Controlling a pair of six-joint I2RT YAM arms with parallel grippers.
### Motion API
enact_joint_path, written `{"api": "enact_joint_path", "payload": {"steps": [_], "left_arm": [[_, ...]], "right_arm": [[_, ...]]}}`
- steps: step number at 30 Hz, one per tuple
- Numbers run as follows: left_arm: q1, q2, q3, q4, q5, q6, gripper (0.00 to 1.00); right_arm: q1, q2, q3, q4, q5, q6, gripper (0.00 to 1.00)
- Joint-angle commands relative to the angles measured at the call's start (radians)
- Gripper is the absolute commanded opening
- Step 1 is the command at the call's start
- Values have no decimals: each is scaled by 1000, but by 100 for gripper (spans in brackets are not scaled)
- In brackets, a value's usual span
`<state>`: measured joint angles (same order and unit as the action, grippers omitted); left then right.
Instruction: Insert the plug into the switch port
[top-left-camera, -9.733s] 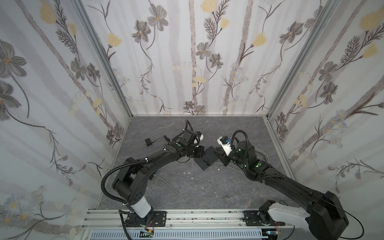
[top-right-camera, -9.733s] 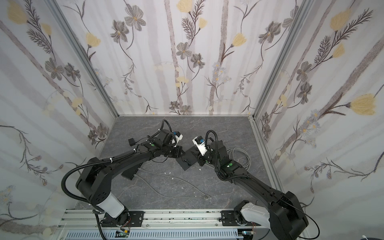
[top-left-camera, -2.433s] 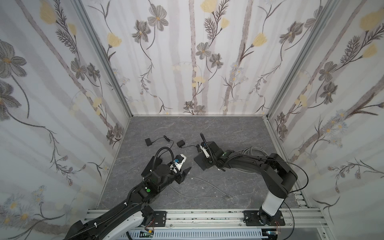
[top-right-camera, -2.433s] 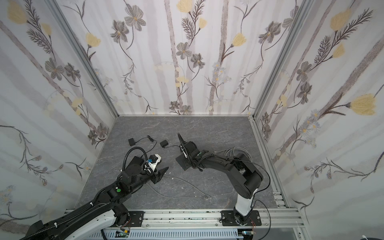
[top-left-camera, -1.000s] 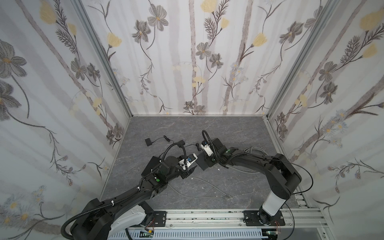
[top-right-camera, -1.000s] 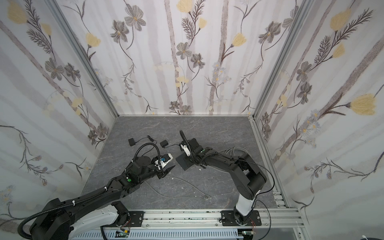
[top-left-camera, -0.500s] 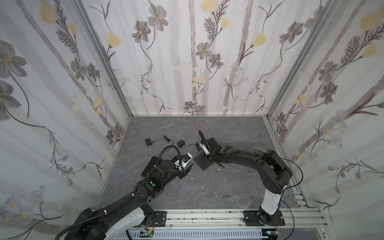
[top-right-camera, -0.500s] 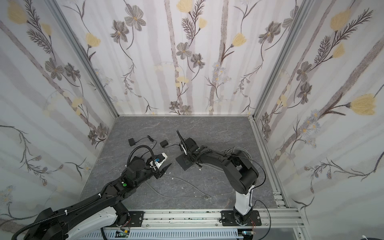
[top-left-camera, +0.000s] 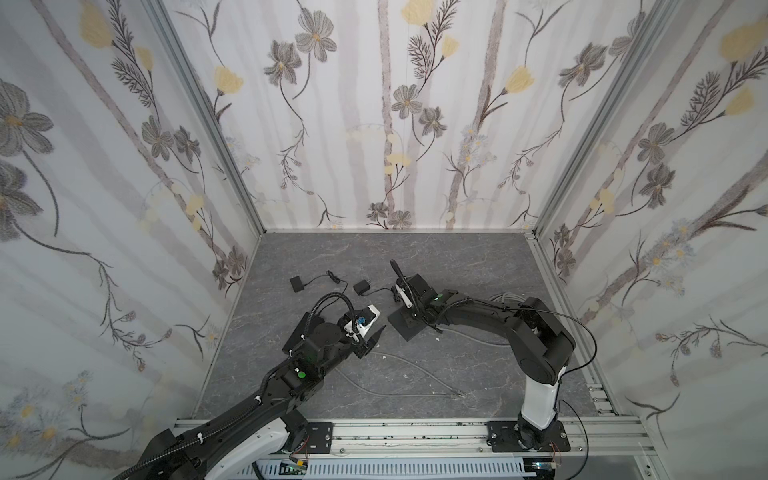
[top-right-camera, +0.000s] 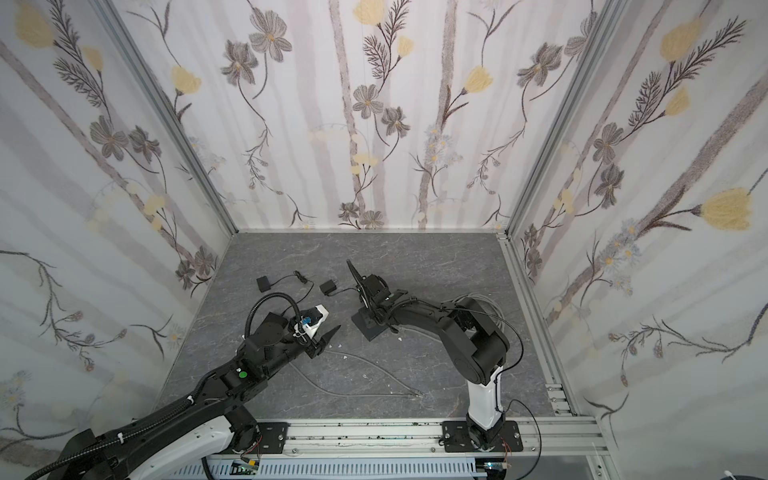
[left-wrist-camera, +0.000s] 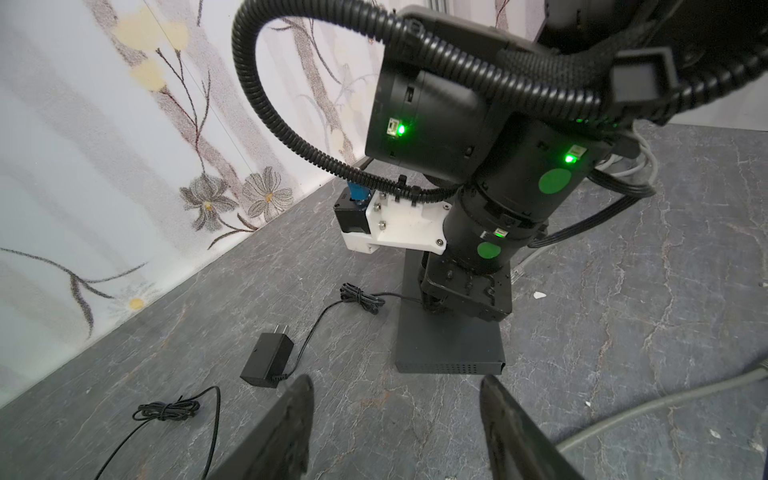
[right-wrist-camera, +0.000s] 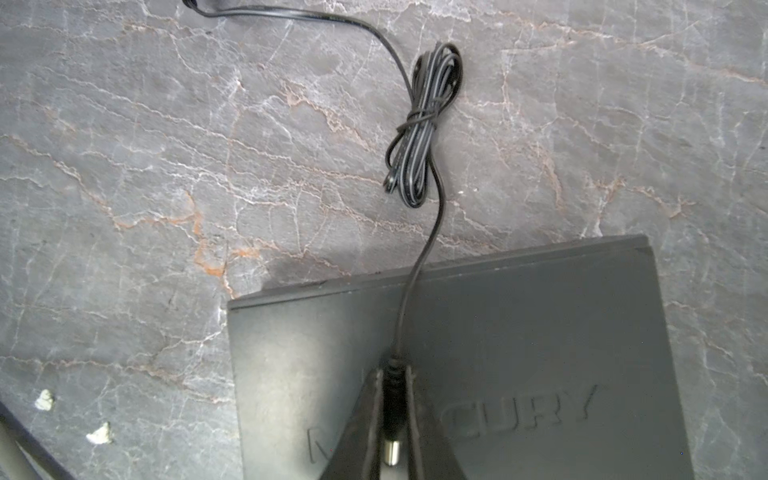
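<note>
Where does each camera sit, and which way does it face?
Top views: overhead near the front rail, looking down at the floor; left arm and right arm show.
Left wrist: behind the open left claw, facing the switch, power adapter and right arm.
Right wrist: above the right claw, facing the plug it pinches over the switch.
Shared: both wrist views show the switch.

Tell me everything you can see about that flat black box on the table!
The black box is a thin, flat rectangle, matte and dark, probably metal. Raised letters ending in CURY cross its top; the rest are hidden. A row of tiny vent holes runs along one side. It lies flat on the grey marbled table. Over its top, the right claw pinches a plug, whose thin cord passes over the box's edge. No ports show.
</note>
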<state>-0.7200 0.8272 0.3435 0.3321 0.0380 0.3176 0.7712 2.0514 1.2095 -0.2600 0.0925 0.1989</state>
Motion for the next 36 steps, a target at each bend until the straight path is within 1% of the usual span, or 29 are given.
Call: {"api": "enact_joint_path", "payload": {"steps": [1,4,7,9,11,14,18,23,27,29,34,36], "left_arm": [[0,-2,-1,17,-1,7,64],[2,5,0,18,-1,6,64],[1,12,2,21,-1,8,64],[1,16,2,19,-1,9,64],[2,22,4,22,-1,9,64],[2,33,4,22,-2,11,64],[7,60,3,22,9,29,65],[7,112,6,51,102,90,65],[4,128,-1,67,224,162,65],[-1,124,-15,66,260,197,65],[-20,124,-35,24,353,310,64],[-29,133,-42,15,396,374,64]], "right_arm": [[-1,-10,-14,-27,10,1,17],[-1,-17,-24,-25,9,0,19],[-1,-20,-36,-17,5,-1,18],[-1,-21,-41,-10,1,-4,14],[-1,-24,-42,-5,-8,-9,8],[-2,-38,-45,2,-22,-19,3],[-11,-99,-57,1,-45,-72,2],[-15,-163,-64,-18,-145,-188,2],[-9,-198,-70,-33,-286,-247,2],[2,-223,-92,-33,-343,-268,1],[26,-296,-166,-57,-412,-314,0],[32,-327,-198,-70,-446,-324,0]]}}
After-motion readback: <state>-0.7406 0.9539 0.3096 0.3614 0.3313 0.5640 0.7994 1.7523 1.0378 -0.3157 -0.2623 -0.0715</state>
